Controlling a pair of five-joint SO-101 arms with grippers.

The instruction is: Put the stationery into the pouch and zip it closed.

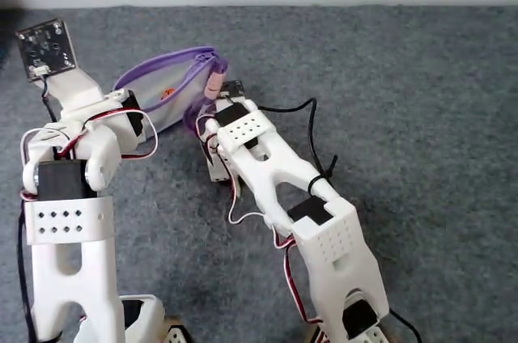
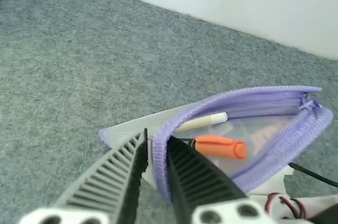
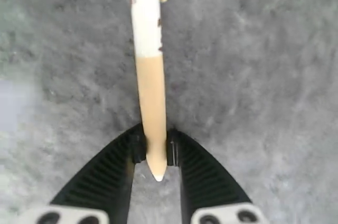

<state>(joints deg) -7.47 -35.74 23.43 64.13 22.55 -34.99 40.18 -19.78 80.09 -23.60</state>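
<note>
The translucent pouch with a purple zipper (image 1: 174, 88) lies open near the far edge of the grey felt surface (image 1: 405, 116), with an orange marker (image 2: 219, 146) and a cream pen (image 2: 203, 122) inside. The left gripper (image 2: 156, 142) has its fingers pinched on the zipper rim. The right gripper (image 3: 154, 147) has its fingers clamped on a beige-and-white pen (image 3: 148, 65) at the pouch's other end.

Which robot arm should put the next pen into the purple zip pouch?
Right. The right gripper is shut on the white-and-tan plastic pen, close to the clear pouch with the purple zipper. The left gripper is pinching the pouch's zipper edge, holding the mouth open, so it should probably stay put.
</note>
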